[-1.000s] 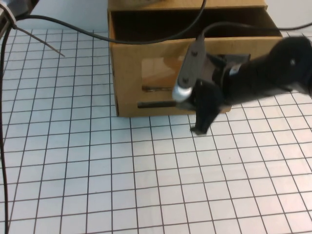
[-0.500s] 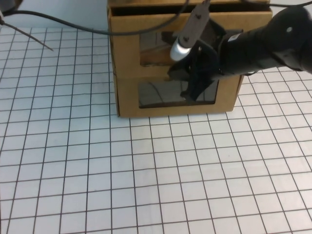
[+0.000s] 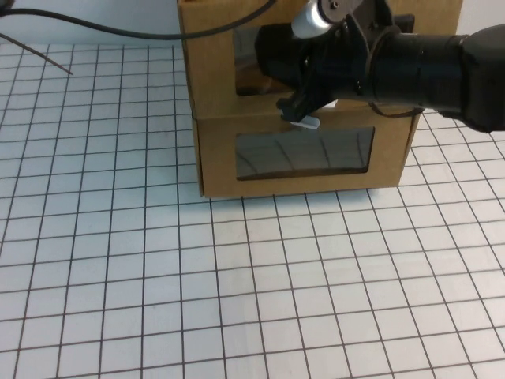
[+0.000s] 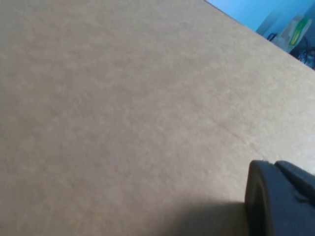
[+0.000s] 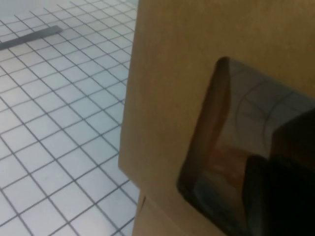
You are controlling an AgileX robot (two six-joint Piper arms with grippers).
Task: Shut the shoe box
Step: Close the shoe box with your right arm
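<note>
Right claw (image 3: 304,106): black, pressed against the front of the shoe box (image 3: 217,150) at about one o'clock from the table's middle, at the upper drawer's window. Its fingers are together.

Left claw (image 4: 275,196): only a black edge shows in the left wrist view, close against plain brown cardboard. Open or closed: cannot tell. Not in the high view.

White pull tab (image 3: 304,123): small, just beneath the right claw's tip, at the top edge of the lower drawer.

Lower window (image 3: 304,151): clear plastic, reflecting the grid.

Shoe box: brown cardboard, at twelve to one o'clock on the gridded table (image 3: 237,284); both fronts look flush or near it.

Cable (image 3: 95,28): black, running in from ten o'clock to the box top.

Risks, as judged:
- continued pushing could slide the light box back across the smooth table;
- the tip could snag or crease the tab;
- the tip could dent the plastic window;
- the cable could catch on the box.
</note>
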